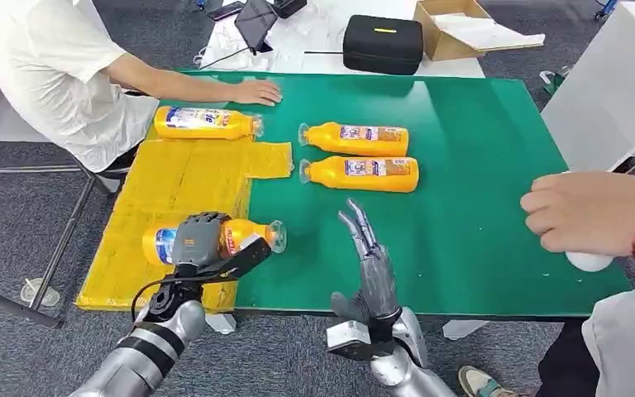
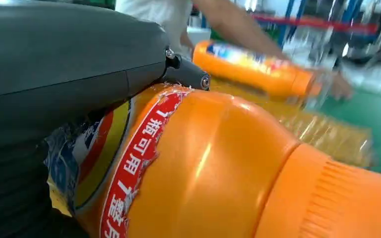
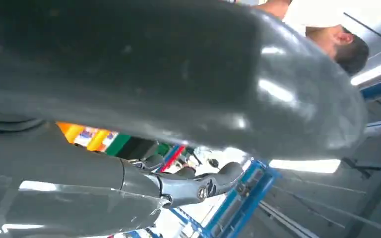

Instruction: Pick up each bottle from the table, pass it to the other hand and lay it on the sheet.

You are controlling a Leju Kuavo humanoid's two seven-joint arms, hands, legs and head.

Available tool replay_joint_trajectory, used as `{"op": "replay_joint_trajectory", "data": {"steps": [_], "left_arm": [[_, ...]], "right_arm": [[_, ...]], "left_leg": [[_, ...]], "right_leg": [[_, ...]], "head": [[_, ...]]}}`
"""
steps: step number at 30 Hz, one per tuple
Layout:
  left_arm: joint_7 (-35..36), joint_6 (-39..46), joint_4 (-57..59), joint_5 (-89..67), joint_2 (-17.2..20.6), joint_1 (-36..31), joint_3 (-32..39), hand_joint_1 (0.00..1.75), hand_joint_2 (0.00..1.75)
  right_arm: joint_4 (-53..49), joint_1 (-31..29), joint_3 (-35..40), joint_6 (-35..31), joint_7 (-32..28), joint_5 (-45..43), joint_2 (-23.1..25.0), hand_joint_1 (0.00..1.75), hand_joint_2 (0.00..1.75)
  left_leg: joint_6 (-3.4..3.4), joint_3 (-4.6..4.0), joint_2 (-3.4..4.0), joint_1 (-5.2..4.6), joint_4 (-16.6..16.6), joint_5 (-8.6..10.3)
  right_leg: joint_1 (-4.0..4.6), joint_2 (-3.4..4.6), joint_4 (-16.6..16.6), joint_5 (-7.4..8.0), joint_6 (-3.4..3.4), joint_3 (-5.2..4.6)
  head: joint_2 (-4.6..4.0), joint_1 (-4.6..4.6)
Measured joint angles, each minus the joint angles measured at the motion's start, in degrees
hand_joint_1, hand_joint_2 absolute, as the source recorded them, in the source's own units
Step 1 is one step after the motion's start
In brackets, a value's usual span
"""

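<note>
My left hand (image 1: 202,241) grips an orange bottle (image 1: 244,234) lying on its side at the near end of the yellow sheet (image 1: 165,198), its clear cap jutting over the green table (image 1: 479,207). Up close, the same held bottle (image 2: 218,168) lies under my left hand (image 2: 54,59). Another orange bottle (image 1: 207,122) lies at the sheet's far end, seen blurred as the far bottle (image 2: 253,69). Two more bottles (image 1: 355,138) (image 1: 362,174) lie side by side on the green table. My right hand (image 1: 368,256) is upright, fingers straight, holding nothing; right hand (image 3: 178,89).
A person in white sits at the far left with a hand (image 1: 256,93) on the table. Another person's hand (image 1: 583,211) rests on a white object at the right edge. A black case (image 1: 383,43) and cardboard box (image 1: 455,26) lie beyond the table.
</note>
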Motion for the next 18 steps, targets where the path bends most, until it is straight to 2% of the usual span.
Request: {"op": "replay_joint_trajectory", "data": {"steps": [1,5,6,11,18], "left_arm": [[-0.22,-1.08,1.08,0.04,0.18,-0.60,-0.02,0.68,1.75],[-0.92,-5.61,5.08,0.96,0.83,-3.45,-0.11,0.68,1.75],[-0.96,-6.71,5.99,1.05,1.03,-4.12,-0.11,0.00,1.75],[-0.90,-8.97,9.10,1.64,1.51,-6.31,-0.09,0.00,1.75],[0.06,-17.11,12.44,4.83,2.01,-9.49,1.90,0.00,1.75]], "right_arm": [[-0.11,-0.02,0.04,0.33,0.00,-0.53,0.00,0.00,0.00],[-0.15,-0.04,0.26,0.94,0.00,-2.02,0.02,0.00,0.00],[-0.17,-0.04,0.41,1.22,0.00,-2.60,0.02,0.00,1.75],[-0.26,-0.04,0.70,1.36,0.00,-3.59,0.02,0.00,1.75],[-0.46,-0.08,1.27,1.95,0.00,-5.16,0.04,0.00,1.75]], "left_leg": [[0.00,0.00,0.00,0.00,0.00,0.00],[0.00,0.02,-0.02,0.00,-0.01,0.00],[-0.01,0.05,-0.01,0.00,-0.01,0.00],[-0.08,0.15,0.02,0.00,-0.02,0.06],[-0.09,0.23,-0.01,0.00,-0.02,0.09]], "right_leg": [[0.00,0.00,0.00,0.00,0.00,0.00],[0.00,0.00,0.00,0.00,0.00,0.04],[0.00,0.00,0.00,0.00,-0.01,0.06],[0.01,0.01,0.03,0.03,-0.04,0.11],[0.01,0.00,0.07,0.02,-0.04,0.22]], "head": [[0.00,0.02],[0.00,0.00],[0.00,0.02],[0.00,0.00],[0.00,0.02]]}}
